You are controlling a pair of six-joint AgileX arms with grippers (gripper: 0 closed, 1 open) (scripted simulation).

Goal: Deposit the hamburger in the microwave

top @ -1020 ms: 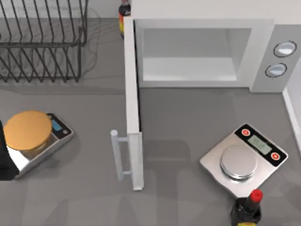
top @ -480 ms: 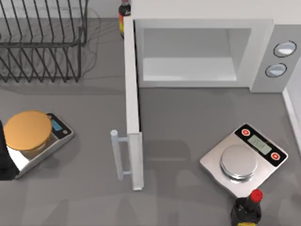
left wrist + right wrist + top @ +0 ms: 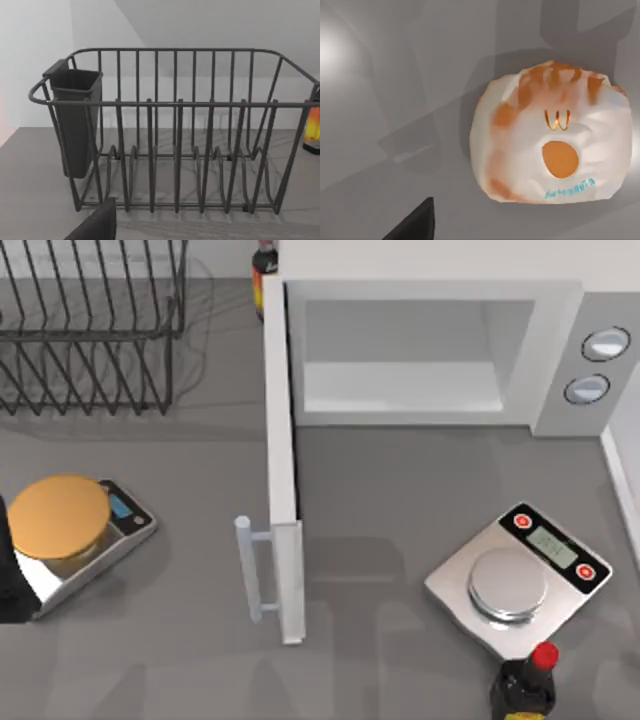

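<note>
The hamburger (image 3: 550, 135), a pale bun with orange patches and a round orange spot, lies on the grey surface right under my right wrist camera. A dark edge of my right gripper (image 3: 412, 222) shows beside it, apart from it. The microwave (image 3: 560, 350) stands at the back right of the table. Its door (image 3: 281, 460) is swung wide open toward the front, bar handle (image 3: 250, 570) facing left, and the pale cavity (image 3: 400, 365) is bare. My left arm (image 3: 8, 575) rests at the table's left edge, and a dark edge of its gripper (image 3: 95, 225) faces the dish rack.
A black wire dish rack (image 3: 90, 330) with a cutlery cup (image 3: 75, 120) fills the back left. A scale carrying an orange disc (image 3: 60, 515) sits at left, a silver scale (image 3: 515, 580) at right. A red-capped bottle (image 3: 525, 685) stands at front right, another bottle (image 3: 263, 270) behind the door.
</note>
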